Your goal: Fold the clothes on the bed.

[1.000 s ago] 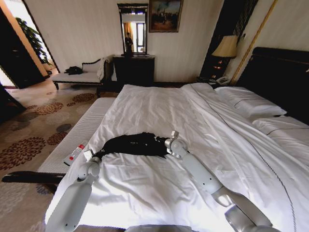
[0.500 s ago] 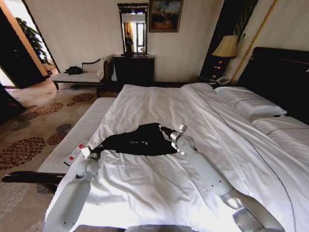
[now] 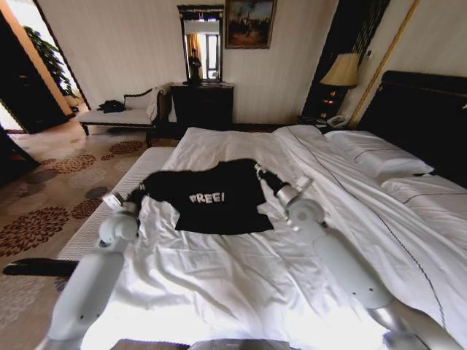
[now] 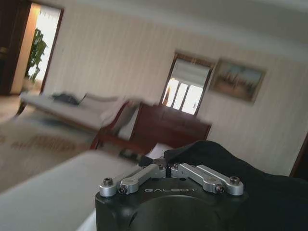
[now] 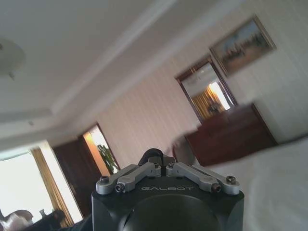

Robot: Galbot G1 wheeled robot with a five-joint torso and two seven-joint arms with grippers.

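The clothes are one black T-shirt (image 3: 219, 208) with a white "FREE!" print, stretched out wide over the white bed (image 3: 241, 292). Its lower hem rests on the sheet. My left gripper (image 3: 137, 194) is shut on the shirt's left sleeve end, and my right gripper (image 3: 260, 173) is shut on its right shoulder. In the left wrist view the left gripper (image 4: 167, 168) is pinched together, with black fabric (image 4: 226, 163) bulging just beyond. In the right wrist view the right gripper (image 5: 161, 166) is closed on a small dark fold (image 5: 151, 155).
A white-cushioned bench (image 3: 120, 211) runs along the bed's left side. Pillows (image 3: 372, 157) and the dark headboard (image 3: 430, 117) lie to the right. A dark dresser (image 3: 202, 106), a chaise (image 3: 117, 115) and a lamp (image 3: 341, 71) stand at the far wall.
Both grippers have risen mostly straight up. The shirt went from a bunched heap to a spread panel with the print showing.
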